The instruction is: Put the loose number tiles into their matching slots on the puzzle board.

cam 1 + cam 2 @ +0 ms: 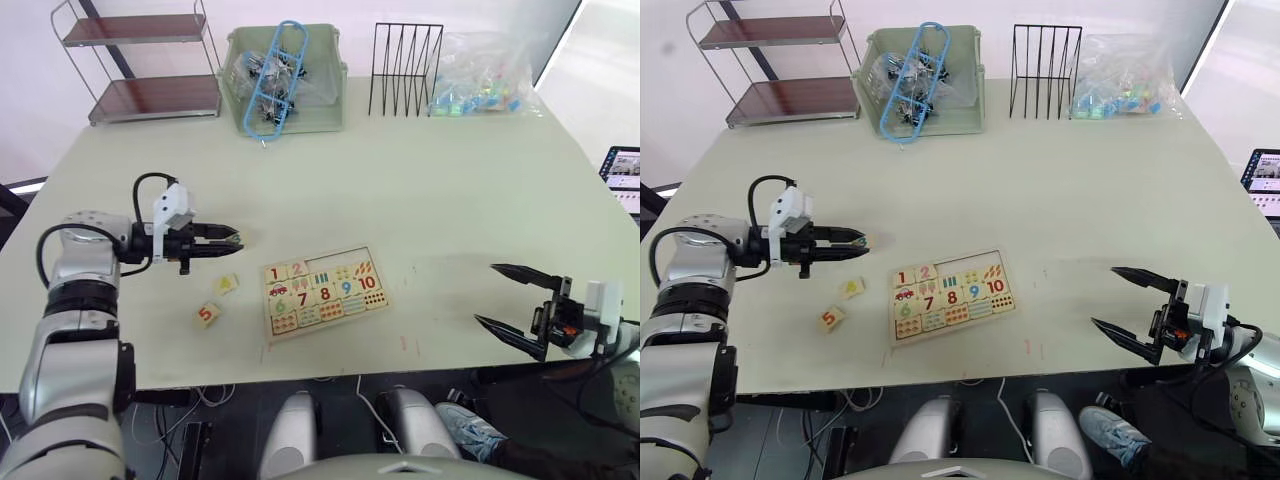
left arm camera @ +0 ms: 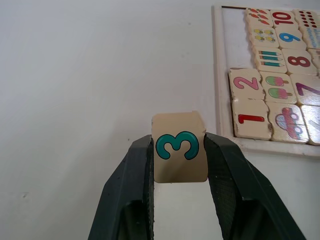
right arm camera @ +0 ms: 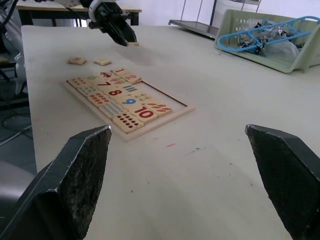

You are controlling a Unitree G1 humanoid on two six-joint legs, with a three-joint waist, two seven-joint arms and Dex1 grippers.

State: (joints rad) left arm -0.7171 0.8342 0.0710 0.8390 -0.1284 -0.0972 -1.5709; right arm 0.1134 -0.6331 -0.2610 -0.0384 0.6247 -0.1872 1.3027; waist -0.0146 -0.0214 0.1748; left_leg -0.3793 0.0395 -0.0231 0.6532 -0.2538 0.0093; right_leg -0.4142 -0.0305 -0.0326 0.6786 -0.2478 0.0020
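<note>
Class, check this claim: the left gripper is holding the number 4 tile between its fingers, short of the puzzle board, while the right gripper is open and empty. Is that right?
Not quite. The left gripper holds the number 3 tile, as the left wrist view shows. The rest stands: it is short of the puzzle board, and the right gripper is open and empty.

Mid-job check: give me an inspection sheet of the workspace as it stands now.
Surface: pale table, faint marks near the front edge.
Job's things: puzzle board with 1 and 2 seated; tile 3 held; tile 5 and another tile loose beside the board.
Clutter: green bin, wire rack, plastic bag, small shelf.
Grippers: left gripper shut on tile 3; right gripper open, empty.
Cables: black cable on the left wrist.
Surroundings: screen at right.
</note>
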